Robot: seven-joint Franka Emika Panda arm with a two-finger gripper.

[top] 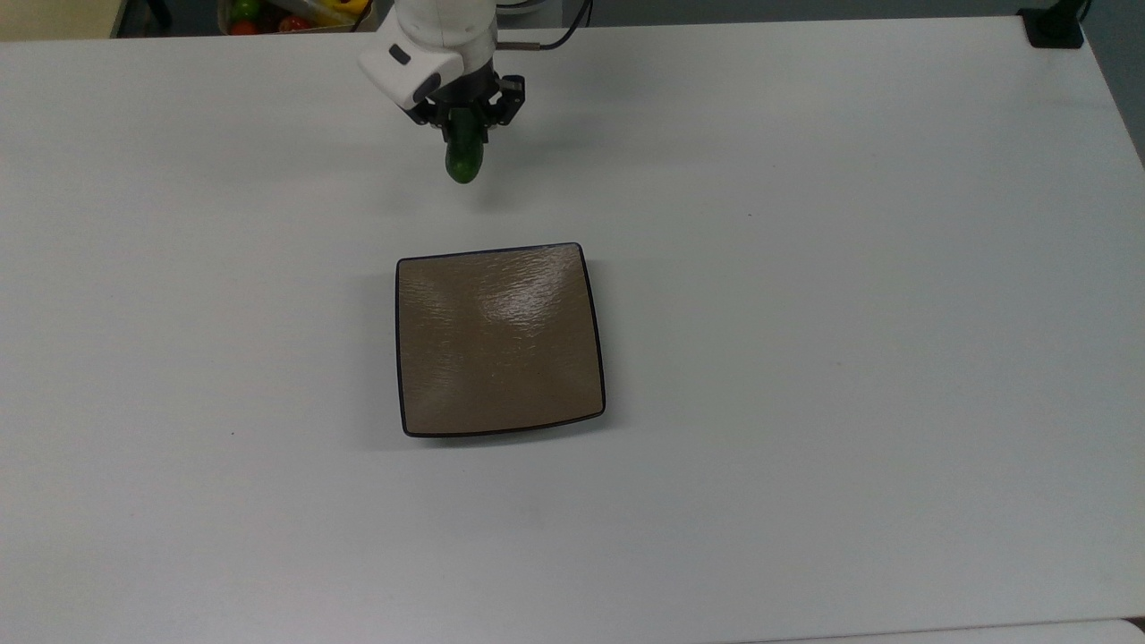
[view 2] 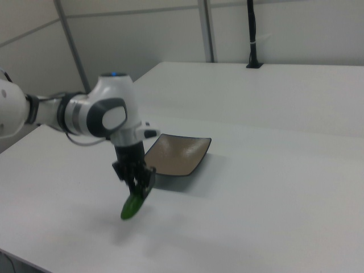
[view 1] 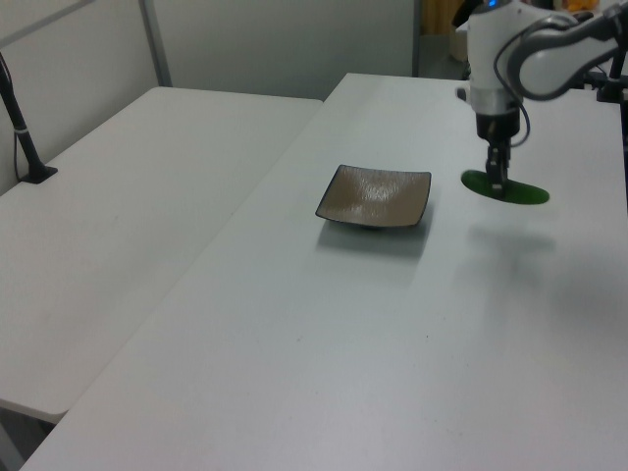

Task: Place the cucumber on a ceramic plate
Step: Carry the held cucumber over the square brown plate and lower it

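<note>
Left view shows the cucumber (view 1: 505,188) clamped in the gripper (view 1: 498,183), lifted clear of the table (view 1: 324,324), well apart from the ceramic plate (view 1: 375,197). Carry step; next, travel over the plate, then lower.

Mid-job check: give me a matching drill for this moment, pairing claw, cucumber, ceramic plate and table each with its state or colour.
Things:
1. claw
2. cucumber
3. ceramic plate
4. table

States:
A. tan-brown, square, nothing on it
B. white, bearing the plate
C. dark green, lifted off the surface, its shadow below
D. shut on the green vegetable, pointing down

Pairs: 1-D, 2-C, 3-A, 4-B
</note>
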